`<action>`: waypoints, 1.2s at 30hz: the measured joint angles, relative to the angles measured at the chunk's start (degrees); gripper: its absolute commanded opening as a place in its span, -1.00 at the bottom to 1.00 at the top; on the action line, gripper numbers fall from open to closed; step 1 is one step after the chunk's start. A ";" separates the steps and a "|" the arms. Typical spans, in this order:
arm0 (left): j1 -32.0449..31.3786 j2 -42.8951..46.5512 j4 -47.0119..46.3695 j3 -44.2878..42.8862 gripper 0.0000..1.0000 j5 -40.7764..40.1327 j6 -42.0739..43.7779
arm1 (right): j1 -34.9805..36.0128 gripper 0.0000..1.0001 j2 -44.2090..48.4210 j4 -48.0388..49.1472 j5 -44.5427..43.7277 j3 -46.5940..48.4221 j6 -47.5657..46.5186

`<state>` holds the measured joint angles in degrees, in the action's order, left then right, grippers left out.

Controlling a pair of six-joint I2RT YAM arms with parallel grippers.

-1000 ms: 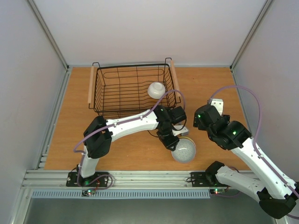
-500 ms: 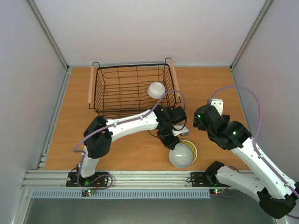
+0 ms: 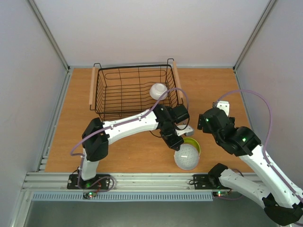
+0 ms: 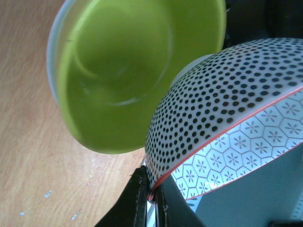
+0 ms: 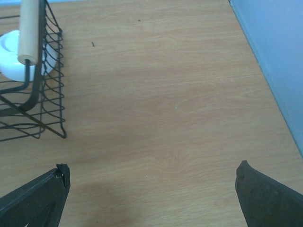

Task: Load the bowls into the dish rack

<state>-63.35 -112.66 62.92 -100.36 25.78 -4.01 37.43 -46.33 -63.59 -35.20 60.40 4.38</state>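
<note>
My left gripper (image 3: 175, 144) is shut on the rim of the grey speckled bowl (image 3: 186, 157) and holds it tilted, dotted outside up, just in front of the yellow-green bowl (image 3: 193, 143). In the left wrist view the fingers (image 4: 142, 201) pinch the speckled bowl's rim (image 4: 222, 104), and the yellow-green bowl (image 4: 137, 66) sits nested in a pale bowl whose rim (image 4: 51, 61) shows. One white bowl (image 3: 158, 90) lies upside down in the black wire dish rack (image 3: 118, 92). My right gripper (image 5: 151, 198) is open and empty over bare table right of the rack. The other bowls are out of the right wrist view.
The rack's right corner (image 5: 33, 99), its wooden handle (image 5: 30, 28) and the white bowl (image 5: 12, 56) show at the left of the right wrist view. Grey side walls (image 3: 38, 94) enclose the wooden table (image 3: 142, 151). A metal rail (image 3: 142, 180) runs along the near edge.
The left gripper has drawn the speckled bowl off the yellow-green bowl toward the near edge, uncovering more green. The right arm has shifted slightly toward me.
</note>
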 measured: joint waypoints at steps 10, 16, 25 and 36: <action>11.04 6.45 -4.09 1.16 -0.99 12.22 -0.07 | 0.00 0.96 7.50 3.06 9.18 1.51 -1.95; 26.40 12.11 -12.87 7.10 -0.99 16.94 -0.28 | 0.00 0.97 10.99 8.52 20.87 1.44 -2.29; 30.86 13.20 -19.23 13.27 -0.99 24.55 -1.20 | 0.00 0.97 6.43 21.88 38.21 -3.48 -1.62; 32.41 17.90 -25.16 14.47 -0.99 38.38 -5.03 | 0.02 0.97 3.67 29.00 44.02 -5.51 -1.99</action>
<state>-30.94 -94.76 37.76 -85.89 64.16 -9.04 37.45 -42.65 -34.59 8.82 54.89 2.39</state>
